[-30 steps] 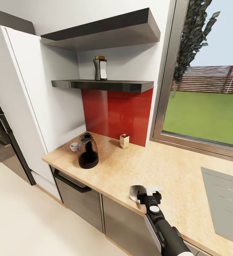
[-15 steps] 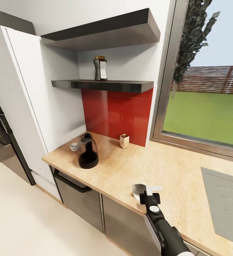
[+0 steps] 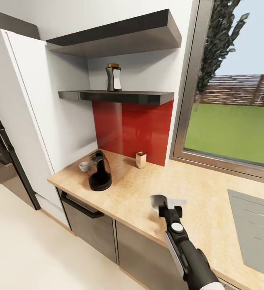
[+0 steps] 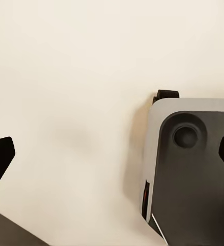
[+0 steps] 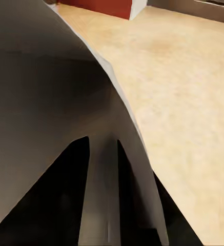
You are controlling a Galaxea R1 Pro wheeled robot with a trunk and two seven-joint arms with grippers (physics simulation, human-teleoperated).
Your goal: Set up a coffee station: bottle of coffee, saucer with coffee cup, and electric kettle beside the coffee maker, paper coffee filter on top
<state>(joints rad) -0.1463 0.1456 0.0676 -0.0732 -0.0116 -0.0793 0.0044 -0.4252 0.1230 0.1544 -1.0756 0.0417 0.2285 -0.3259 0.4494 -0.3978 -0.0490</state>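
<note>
Over the front edge of the bench, my right jaws have carried the saucer a little further inward; they look clamped on its rim, tilted. I am still lifting it off the bench. My right wrist view shows its dark, shaded surface; my left jaws gape empty over floor. On the kitchen shelf waits the bottle of coffee.

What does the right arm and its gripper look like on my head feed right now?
The right arm is a glossy dark grey, rounded link with a white panel along one side and a white round cap near the wrist. The right gripper is black and blocky. No cables or markings are visible.
</note>
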